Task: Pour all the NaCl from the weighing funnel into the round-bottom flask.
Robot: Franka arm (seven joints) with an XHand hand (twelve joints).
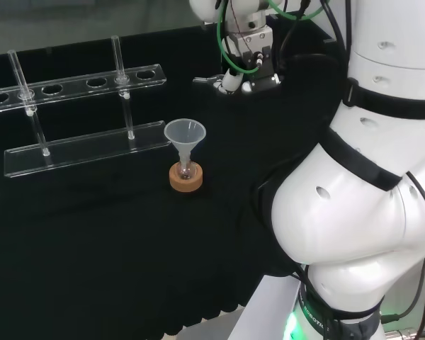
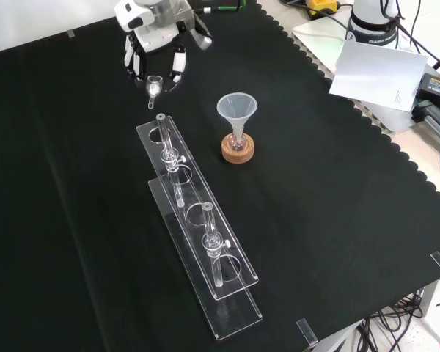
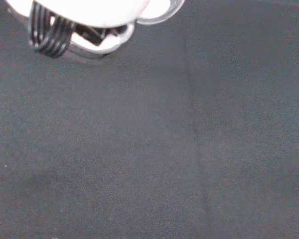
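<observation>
The round-bottom flask (image 2: 237, 146) sits on a cork ring stand (image 2: 237, 151) a little above the centre of the front view, with a clear plastic funnel (image 2: 237, 108) standing upright in its neck. In the head view the same flask (image 1: 185, 171) is near the middle of the frame, on the black-clothed worktop (image 2: 337, 191).

The largest thing nearby is a long clear test-tube rack (image 2: 198, 220), running from just below the robot hand down toward the lower centre of the front view, to the left of the flask. Two glass tubes (image 2: 172, 165) stand in its holes. The rack's upper end lies just below the robot hand and to the left of the funnel.

The robot hand (image 2: 158, 55) is in the upper left of the front view, its fingers curled around a small clear weighing funnel (image 2: 154, 88), held above the cloth, apart from the funnel in the flask. What the weighing funnel contains cannot be told.
</observation>
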